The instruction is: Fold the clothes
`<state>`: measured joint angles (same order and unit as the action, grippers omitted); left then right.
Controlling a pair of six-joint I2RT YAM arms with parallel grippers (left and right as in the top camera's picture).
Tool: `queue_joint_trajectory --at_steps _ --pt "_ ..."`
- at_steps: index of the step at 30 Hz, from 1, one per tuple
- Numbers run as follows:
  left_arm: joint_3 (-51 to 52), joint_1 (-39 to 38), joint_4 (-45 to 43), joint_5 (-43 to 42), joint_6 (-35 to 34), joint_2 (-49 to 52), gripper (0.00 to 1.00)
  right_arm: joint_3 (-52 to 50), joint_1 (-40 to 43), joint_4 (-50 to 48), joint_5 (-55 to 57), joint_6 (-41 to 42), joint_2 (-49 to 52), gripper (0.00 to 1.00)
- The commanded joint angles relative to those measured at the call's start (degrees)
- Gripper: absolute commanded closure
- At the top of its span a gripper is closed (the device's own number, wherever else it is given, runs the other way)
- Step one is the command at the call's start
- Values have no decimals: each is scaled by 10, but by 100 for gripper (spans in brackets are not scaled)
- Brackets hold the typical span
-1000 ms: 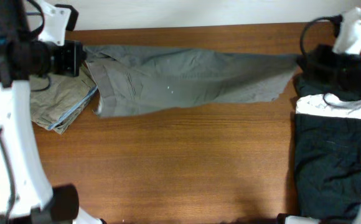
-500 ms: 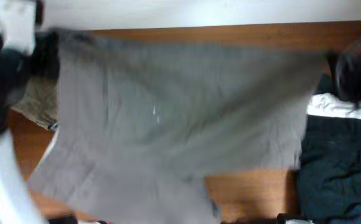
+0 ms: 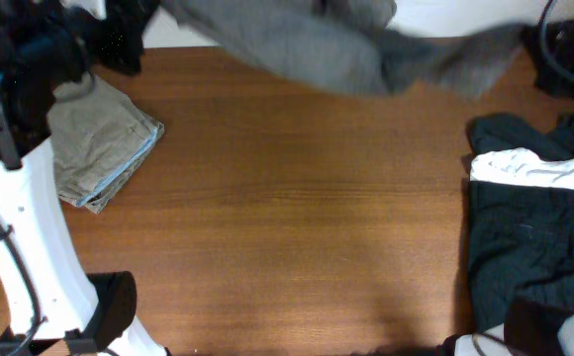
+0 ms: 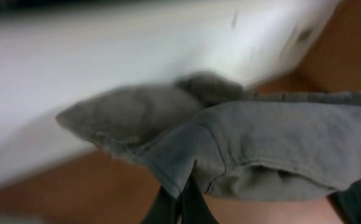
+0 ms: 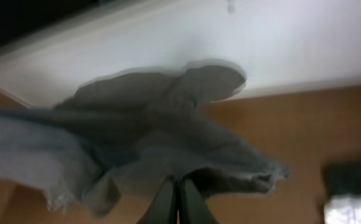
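"Brown wooden table (image 3: 297,218) takes up most of the overhead view. What's the biggest thing after it?"

"The mid-grey fabric trousers (image 3: 297,40). They aren't lying flat. They hang bunched and blurred along the far edge of the table, strung between the two arms, in front of the white wall (image 3: 445,15)."

"And next in size?"

"A rumpled black fabric garment (image 3: 529,262), spread down the right edge of the table, well apart from the trousers."

"On the other side?"

"A folded khaki-grey cloth piece with a light-blue edge (image 3: 94,148) lies near the left edge, partly under the left arm. The blue shows along its lower right side."

"Anything smaller?"

"A white cloth piece (image 3: 539,170) lies across the upper part of the black garment, touching it."

"How is the left gripper (image 4: 182,193) set?"

"In the left wrist view its dark fingers (image 4: 168,208) are pressed together, pinching a folded hem of the trousers. The cloth fans out above them."

"And the right gripper (image 5: 178,190)?"

"Much the same in the right wrist view. Its fingers (image 5: 165,205) meet at a point, nipping the lower edge of the grey cloth, which hangs in loose folds over the table and wall. From overhead both grippers are only dark blurs at the top corners."
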<state>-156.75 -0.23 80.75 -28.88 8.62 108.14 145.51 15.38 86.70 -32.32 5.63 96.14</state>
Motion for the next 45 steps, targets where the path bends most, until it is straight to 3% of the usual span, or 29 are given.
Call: queue_joint_trajectory --at_steps 1,3,8,16,21,22,27,34,35,36,38,39,42,45 --pt "31 -25 79 104 44 67 99 -52 -17 82 19 -79 66 96" --pt "52 -30 161 138 50 114 98 -128 -50 106 69 -91 76 96" --pt "156 -30 160 137 45 120 99 -229 -83 106 123 -82 76 96" --pt "460 -30 151 166 40 -45 99 -229 -82 92 195 5 39 96" --pt "600 -30 11 190 29 -50 98 -229 -84 -167 178 76 107 96" --pt "601 -30 -18 216 15 -50 93 -229 -89 -206 167 76 126 96" --pt "601 -30 -157 257 11 -39 89 -229 -133 -352 158 75 237 96" --pt "601 -30 -253 316 11 51 90 -229 -185 -529 148 76 337 96" --pt "601 -30 -257 307 11 61 75 -229 -191 -530 148 76 345 96" --pt "601 -30 -256 306 11 67 48 -229 -194 -527 148 75 347 96" --pt "601 -25 -268 300 11 82 27 -228 -195 -531 150 75 347 96" --pt "601 -17 -280 266 11 95 22 -228 -193 -532 150 75 347 96" --pt "601 16 -304 113 13 143 21 -228 -191 -521 149 75 347 96" --pt "601 42 -325 -19 31 175 33 -228 -192 -514 148 75 347 96"
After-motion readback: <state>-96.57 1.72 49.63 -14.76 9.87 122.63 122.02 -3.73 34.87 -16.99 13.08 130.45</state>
